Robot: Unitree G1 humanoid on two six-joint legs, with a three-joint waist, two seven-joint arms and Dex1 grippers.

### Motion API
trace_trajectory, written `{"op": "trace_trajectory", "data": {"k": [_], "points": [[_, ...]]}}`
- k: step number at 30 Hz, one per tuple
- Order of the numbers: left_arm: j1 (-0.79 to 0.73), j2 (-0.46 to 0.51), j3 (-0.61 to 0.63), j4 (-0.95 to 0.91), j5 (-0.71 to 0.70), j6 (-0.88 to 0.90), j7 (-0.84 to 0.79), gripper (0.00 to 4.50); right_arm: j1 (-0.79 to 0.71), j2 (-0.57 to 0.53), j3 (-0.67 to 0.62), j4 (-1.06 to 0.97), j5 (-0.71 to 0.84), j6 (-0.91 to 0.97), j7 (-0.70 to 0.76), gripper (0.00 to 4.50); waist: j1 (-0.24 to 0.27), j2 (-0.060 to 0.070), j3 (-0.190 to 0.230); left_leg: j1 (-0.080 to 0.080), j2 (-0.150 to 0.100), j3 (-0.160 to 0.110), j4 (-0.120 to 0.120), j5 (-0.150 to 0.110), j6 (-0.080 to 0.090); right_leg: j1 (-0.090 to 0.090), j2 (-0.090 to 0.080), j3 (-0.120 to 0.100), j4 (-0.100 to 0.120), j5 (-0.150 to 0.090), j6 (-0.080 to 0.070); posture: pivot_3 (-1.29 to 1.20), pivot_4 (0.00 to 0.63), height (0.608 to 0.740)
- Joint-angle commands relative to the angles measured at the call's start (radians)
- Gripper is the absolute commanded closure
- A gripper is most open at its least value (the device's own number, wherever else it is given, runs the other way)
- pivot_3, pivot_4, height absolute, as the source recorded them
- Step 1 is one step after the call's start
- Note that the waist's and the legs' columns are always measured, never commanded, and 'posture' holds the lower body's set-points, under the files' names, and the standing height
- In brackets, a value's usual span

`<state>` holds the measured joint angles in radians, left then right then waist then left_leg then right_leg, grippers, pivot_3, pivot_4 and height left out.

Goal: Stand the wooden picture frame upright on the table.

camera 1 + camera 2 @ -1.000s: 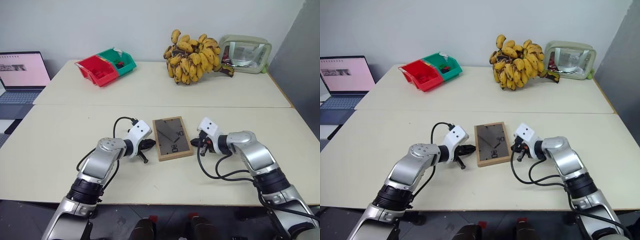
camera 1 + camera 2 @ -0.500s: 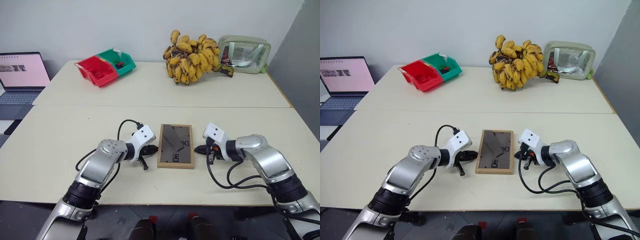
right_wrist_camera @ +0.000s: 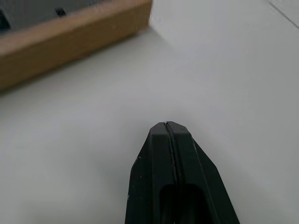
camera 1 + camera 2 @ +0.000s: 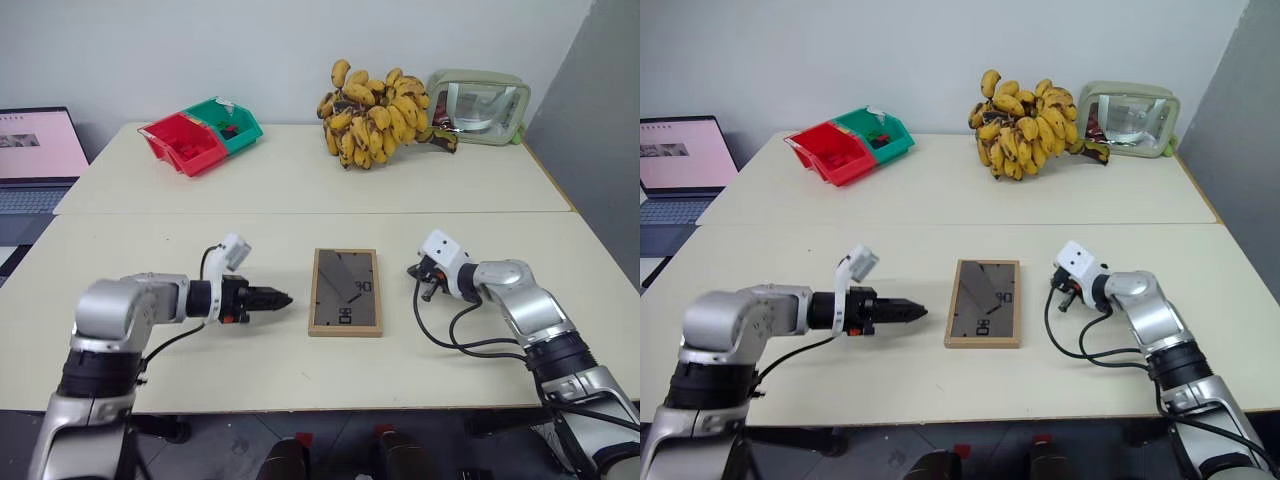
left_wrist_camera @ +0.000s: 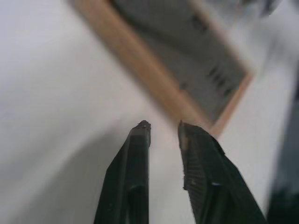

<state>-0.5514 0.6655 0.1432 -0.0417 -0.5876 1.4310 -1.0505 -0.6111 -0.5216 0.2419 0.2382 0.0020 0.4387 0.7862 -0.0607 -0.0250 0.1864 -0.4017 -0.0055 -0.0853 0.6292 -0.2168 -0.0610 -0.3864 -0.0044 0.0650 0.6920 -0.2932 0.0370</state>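
Both arms have drawn back from the picture frame (image 4: 345,291), which lies flat, back up, on the tabletop (image 4: 300,180). Left gripper (image 4: 282,298) fingers slightly parted, empty; right gripper (image 4: 413,271) fingers pressed together, empty.

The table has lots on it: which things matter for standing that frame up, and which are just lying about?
For the job:
wooden picture frame, lying back-up
table
left gripper
right gripper

Lying about:
bananas
red bin
green bin
green-rimmed clear container
laptop
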Motion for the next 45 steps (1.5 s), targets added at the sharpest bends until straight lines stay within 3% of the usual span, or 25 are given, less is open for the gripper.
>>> {"op": "trace_trajectory", "data": {"k": [1, 5, 12, 20, 27, 34, 39, 45], "points": [[-0.004, -0.02, 0.073, 0.046, -0.153, 0.177, 0.045, 2.22, 0.016, 0.012, 0.005, -0.047, 0.003, 0.0, 0.014, 4.5, 0.001, 0.0, 0.0, 0.0, 0.001, 0.0, 0.0, 0.0, 0.0, 0.0, 0.0, 0.0, 0.0, 0.0, 0.0, 0.0, 0.15, 0.74], [0.0, -0.019, 0.073, 0.114, -0.246, 0.183, 0.131, 1.47, 0.041, 0.013, 0.011, -0.087, 0.004, 0.018, 0.019, 4.5, 0.001, 0.0, 0.0, 0.0, 0.003, -0.001, -0.001, 0.0, 0.0, -0.001, 0.0, 0.0, 0.001, 0.0, 0.0, 0.0, 0.15, 0.74], [0.034, -0.062, 0.058, 0.173, -0.217, 0.168, 0.218, 0.04, 0.086, 0.024, 0.016, -0.165, 0.018, 0.059, 0.028, 4.5, 0.003, 0.0, 0.0, 0.002, 0.003, -0.001, -0.001, 0.0, 0.0, 0.0, -0.001, 0.001, 0.002, 0.0, 0.0, 0.0, 0.15, 0.74], [0.036, -0.222, 0.017, 0.215, -0.194, 0.151, 0.31, 0.04, 0.082, 0.125, 0.06, -0.207, 0.028, 0.129, 0.003, 4.5, 0.002, 0.0, -0.001, 0.003, 0.002, 0.001, -0.001, 0.0, 0.0, 0.0, 0.0, 0.002, 0.004, 0.0, 0.0, 0.0, 0.15, 0.74], [0.065, -0.389, 0.112, 0.131, -0.209, 0.181, 0.425, 0.04, 0.097, 0.205, 0.068, -0.238, 0.028, 0.224, -0.05, 4.5, 0.011, 0.0, -0.004, 0.003, 0.0, 0.0, 0.0, 0.0, -0.001, 0.002, -0.005, 0.001, 0.002, 0.0, 0.0, 0.0, 0.15, 0.74], [0.118, -0.399, 0.129, 0.016, -0.353, 0.183, 0.493, 0.04, 0.109, 0.197, 0.057, -0.227, 0.018, 0.229, -0.075, 4.5, 0.01, 0.0, -0.004, 0.003, 0.0, 0.0, 0.0, 0.0, -0.001, 0.002, -0.006, 0.001, 0.002, 0.0, 0.0, 0.0, 0.15, 0.74], [0.113, -0.35, 0.169, 0.008, -0.403, 0.183, 0.531, 0.77, 0.1, 0.178, 0.043, -0.2, 0.017, 0.224, -0.077, 4.5, 0.01, 0.0, -0.004, 0.003, 0.0, 0.0, 0.0, 0.0, -0.001, 0.002, -0.005, 0.001, 0.002, 0.0, 0.0, 0.0, 0.15, 0.74], [0.112, -0.323, 0.225, -0.025, -0.482, 0.183, 0.575, 2.04, 0.109, 0.151, 0.028, -0.18, 0.017, 0.211, -0.084, 4.5, 0.011, 0.0, -0.004, 0.002, 0.0, -0.001, 0.0, 0.0, -0.001, 0.002, -0.005, 0.001, 0.001, 0.0, 0.0, 0.0, 0.15, 0.74]]}}
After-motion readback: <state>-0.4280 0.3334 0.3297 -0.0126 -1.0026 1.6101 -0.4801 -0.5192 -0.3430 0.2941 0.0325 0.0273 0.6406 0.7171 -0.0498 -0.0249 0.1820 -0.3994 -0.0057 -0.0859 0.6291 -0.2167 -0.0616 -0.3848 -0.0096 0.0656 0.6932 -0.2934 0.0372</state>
